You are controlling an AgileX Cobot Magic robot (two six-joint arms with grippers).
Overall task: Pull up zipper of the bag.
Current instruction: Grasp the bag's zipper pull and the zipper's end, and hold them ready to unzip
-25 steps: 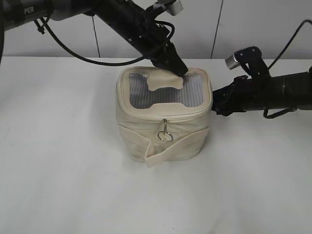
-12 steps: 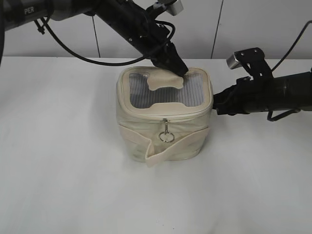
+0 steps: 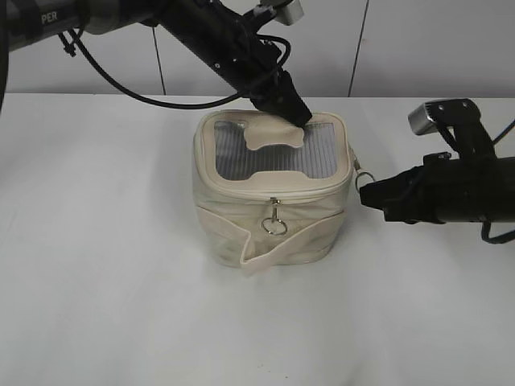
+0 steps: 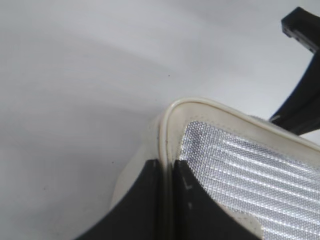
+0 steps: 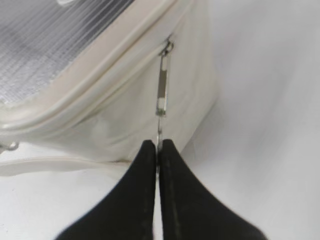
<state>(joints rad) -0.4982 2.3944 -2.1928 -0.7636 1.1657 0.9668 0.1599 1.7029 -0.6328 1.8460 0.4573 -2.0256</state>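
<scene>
The cream-white bag (image 3: 233, 205) stands mid-table with its grey mesh top window (image 3: 318, 157) facing up. My left gripper (image 3: 294, 117) is shut on the bag's back top rim; in the left wrist view the jaws (image 4: 167, 167) pinch the cream rim (image 4: 210, 107). My right gripper (image 3: 364, 193) is at the bag's right side, shut on one silver ring pull (image 3: 364, 178) of the zipper (image 3: 306, 186). In the right wrist view the jaws (image 5: 158, 145) hold the ring below the metal pull tab (image 5: 161, 90). The other ring pull (image 3: 276, 226) hangs free at the front.
The wide strap band (image 3: 257, 245) wraps the bag's lower front, with its end sticking out. The white table (image 3: 121, 305) runs to a pale wall (image 3: 434, 40) behind. The left arm's black cable (image 3: 121, 88) loops above the table's back left.
My right arm has drawn back to the right, away from the bag, with the ring pull in its jaws. The left gripper and the bag have stayed put.
</scene>
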